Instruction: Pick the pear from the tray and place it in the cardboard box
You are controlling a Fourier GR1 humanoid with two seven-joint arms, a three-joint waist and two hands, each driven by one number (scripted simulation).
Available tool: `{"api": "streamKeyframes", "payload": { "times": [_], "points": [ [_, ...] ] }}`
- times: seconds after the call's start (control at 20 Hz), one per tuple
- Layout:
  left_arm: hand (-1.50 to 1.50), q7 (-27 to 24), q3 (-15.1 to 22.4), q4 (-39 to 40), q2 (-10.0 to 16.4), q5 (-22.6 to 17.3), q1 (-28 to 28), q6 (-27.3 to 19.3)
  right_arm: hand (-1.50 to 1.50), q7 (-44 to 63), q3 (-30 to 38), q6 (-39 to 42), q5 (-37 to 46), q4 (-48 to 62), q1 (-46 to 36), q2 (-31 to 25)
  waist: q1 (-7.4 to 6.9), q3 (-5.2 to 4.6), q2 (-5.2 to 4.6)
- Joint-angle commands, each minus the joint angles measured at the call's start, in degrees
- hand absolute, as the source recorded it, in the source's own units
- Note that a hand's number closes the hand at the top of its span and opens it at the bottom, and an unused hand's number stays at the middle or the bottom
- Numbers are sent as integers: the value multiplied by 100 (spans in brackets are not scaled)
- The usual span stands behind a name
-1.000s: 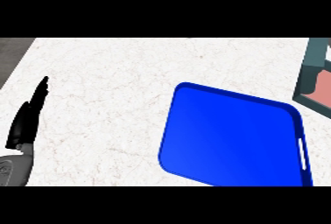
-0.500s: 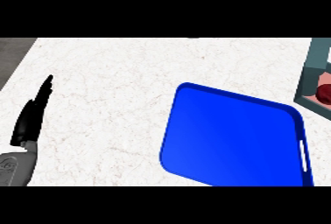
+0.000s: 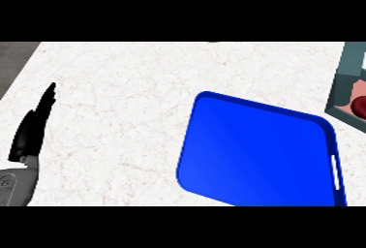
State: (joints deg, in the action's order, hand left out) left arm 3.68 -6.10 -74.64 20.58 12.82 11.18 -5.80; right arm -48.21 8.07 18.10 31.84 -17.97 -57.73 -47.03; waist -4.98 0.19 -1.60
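Head view: the blue tray lies on the pale marbled counter, right of centre and turned at a slant. Its visible floor carries nothing, and its lower edge runs out of frame.

At the right border stands the box, grey-teal walls around a pinkish floor, only partly in view. On that floor rests a dark red object, rounded and cut off by the frame edge. By position and the task sentence this is probably the pear, though colour and cropping leave that unconfirmed. If so, the placing step looks complete.

The left hand shows at the left edge, well apart from the tray, fingers straight and pointing up, holding nothing, at rest. The right hand is not visible, so its state cannot be told.

Handling assessment: a pear is light, rigid and smooth-skinned. It is liable to roll on its rounded belly and to bruise if squeezed. The widest part of the body, thumb opposite fingers, offers the soundest hold, and the narrow neck is a poorer one.
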Motion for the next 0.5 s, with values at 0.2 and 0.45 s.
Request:
{"api": "streamKeyframes", "payload": {
  "times": [0.2, 0.45],
  "points": [
    [0, 6, 129, -122, -264, 145, -101, -225, 150, 484, -86, -161, 250, 811, -458, 491, 13, 3, -27],
    [0, -175, 0, 22, -107, 42, -158, -43, -150, 1042, -143, 68, 325, 1093, -780, 912, 23, -4, -17]
  ]
}}
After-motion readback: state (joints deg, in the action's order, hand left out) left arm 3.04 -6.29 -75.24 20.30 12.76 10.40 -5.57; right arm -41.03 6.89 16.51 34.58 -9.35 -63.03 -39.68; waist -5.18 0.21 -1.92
